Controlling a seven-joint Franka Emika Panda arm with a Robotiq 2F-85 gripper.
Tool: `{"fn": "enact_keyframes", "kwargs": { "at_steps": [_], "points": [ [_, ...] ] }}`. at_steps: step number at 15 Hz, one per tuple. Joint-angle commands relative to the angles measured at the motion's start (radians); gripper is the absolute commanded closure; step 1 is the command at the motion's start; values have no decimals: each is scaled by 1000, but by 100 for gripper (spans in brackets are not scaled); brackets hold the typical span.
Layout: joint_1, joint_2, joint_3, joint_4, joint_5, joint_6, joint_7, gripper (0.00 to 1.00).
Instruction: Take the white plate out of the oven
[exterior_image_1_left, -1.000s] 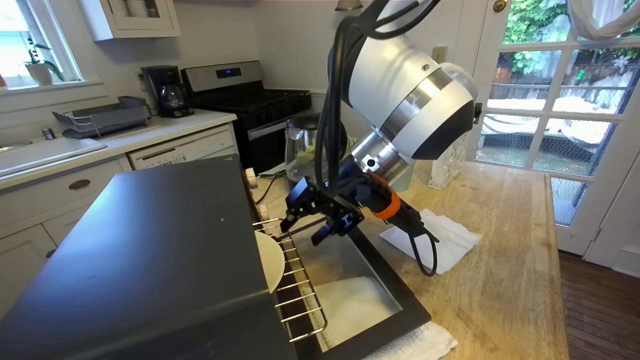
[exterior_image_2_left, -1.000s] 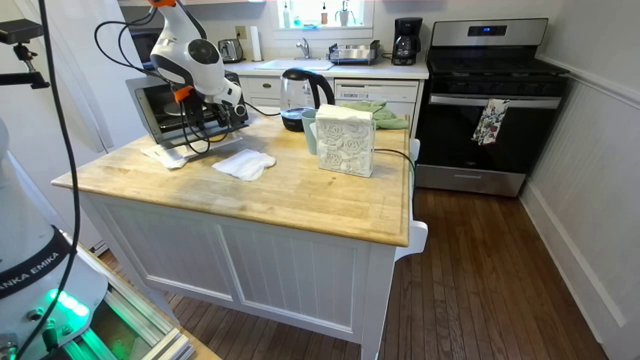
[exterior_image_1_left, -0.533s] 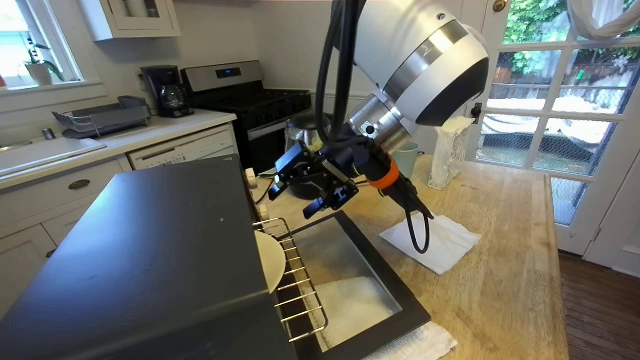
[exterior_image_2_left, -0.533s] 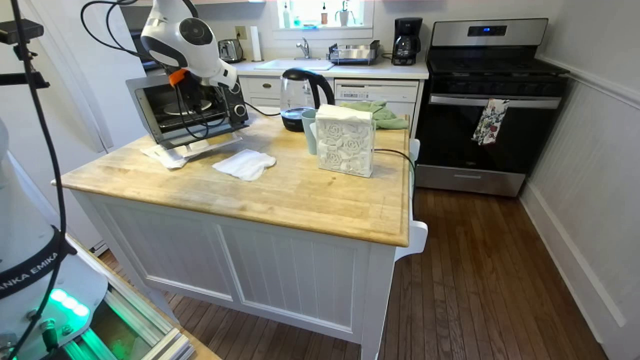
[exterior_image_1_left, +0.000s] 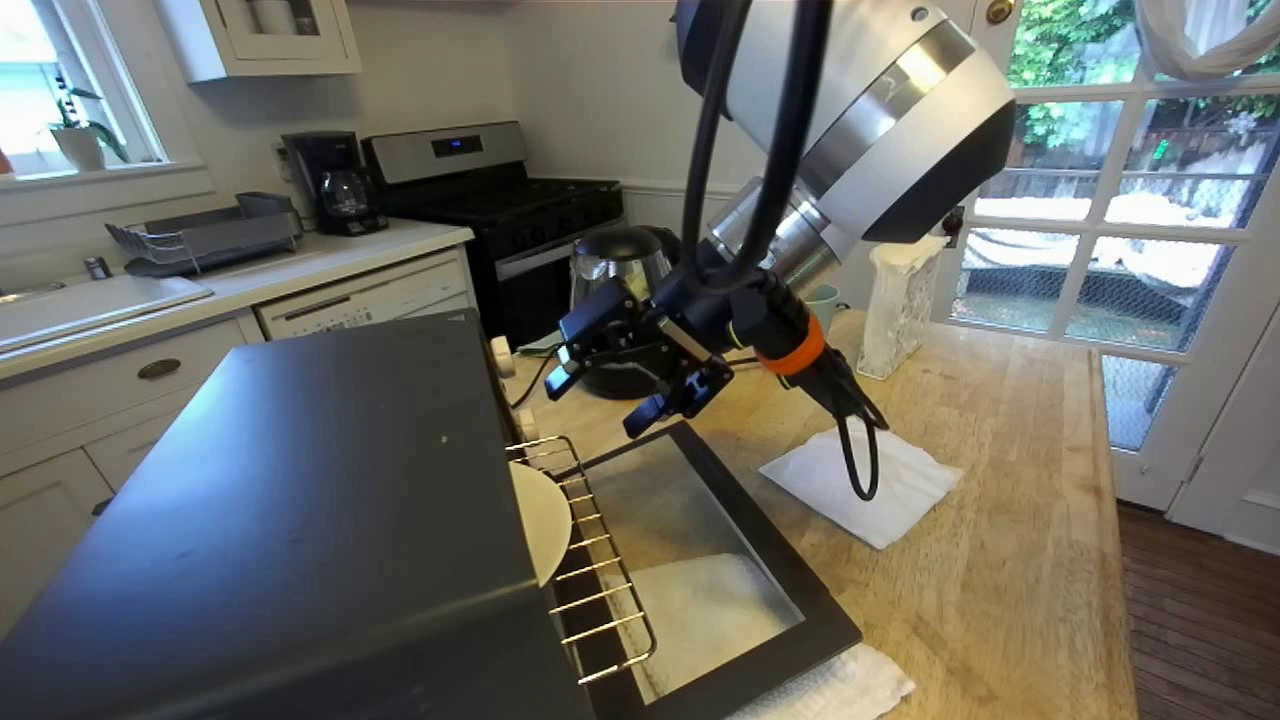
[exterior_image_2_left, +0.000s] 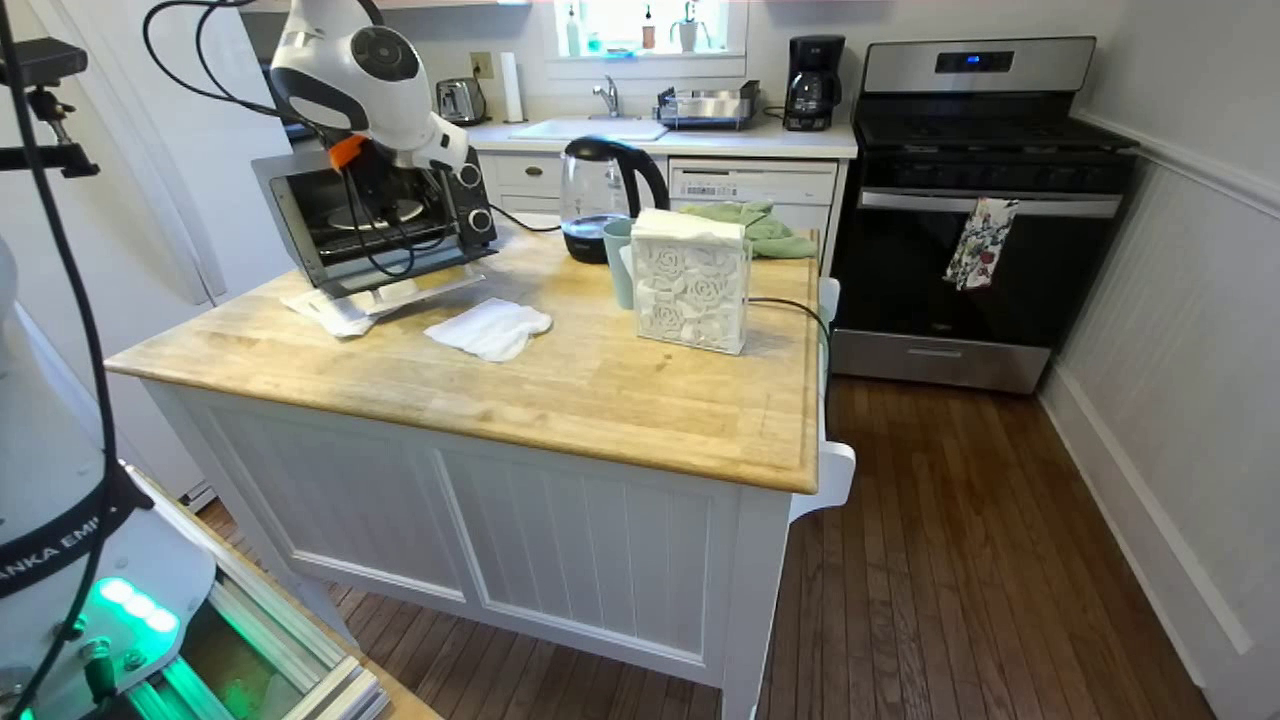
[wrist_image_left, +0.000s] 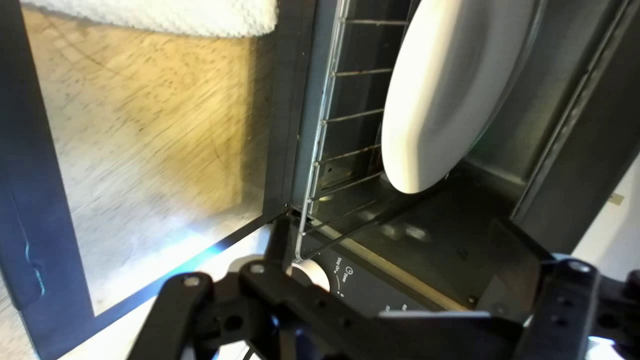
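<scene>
Along the left of an exterior view stood the dark oven (exterior_image_1_left: 330, 480), its glass door (exterior_image_1_left: 757, 530) folded down in front. At its mouth lay the white plate (exterior_image_1_left: 543, 523), on the wire rack (wrist_image_left: 324, 121), one edge showing past the oven's top. To its right the gripper (exterior_image_1_left: 601, 399) hung near the oven's knobs (exterior_image_1_left: 503, 357) and clear of the plate; its two fingers (exterior_image_1_left: 645, 415) were spread wide, and in the wrist view the plate showed beyond them. Behind the gripper, partly hidden, was a glass kettle (exterior_image_1_left: 613, 245). The arm (exterior_image_1_left: 870, 140) stood on a slant, high on the right and low on the left, its end angled so that the fingers pointed down toward the oven. Farther right, a white napkin (exterior_image_1_left: 905, 485) lay on the wooden table (exterior_image_1_left: 1000, 560), with a napkin holder (exterior_image_1_left: 900, 305) upright beyond it.
</scene>
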Motion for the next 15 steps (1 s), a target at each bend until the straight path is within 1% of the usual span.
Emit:
{"fn": "enact_keyframes", "kwargs": {
  "at_steps": [1,2,3,5,6,7,8,9,10,11,13,15],
  "points": [
    [2,-31,6,-29,-36,-42,17,0],
    [1,-31,8,-27,-37,-52,16,2],
    [2,-29,10,-24,-41,-53,15,11],
    [0,-21,13,-15,-43,-60,17,15],
    [-1,-16,14,-11,-44,-65,18,21],
    [-4,-8,15,-4,-40,-80,16,20],
    [-3,-1,15,1,-37,-86,12,23],
    [-3,4,16,5,-37,-96,12,29],
    [-2,11,16,10,-35,-103,11,26],
    [0,17,16,14,-34,-107,10,29],
    [3,31,16,22,-35,-107,12,29],
    [1,45,14,31,-31,-106,14,33]
  ]
}}
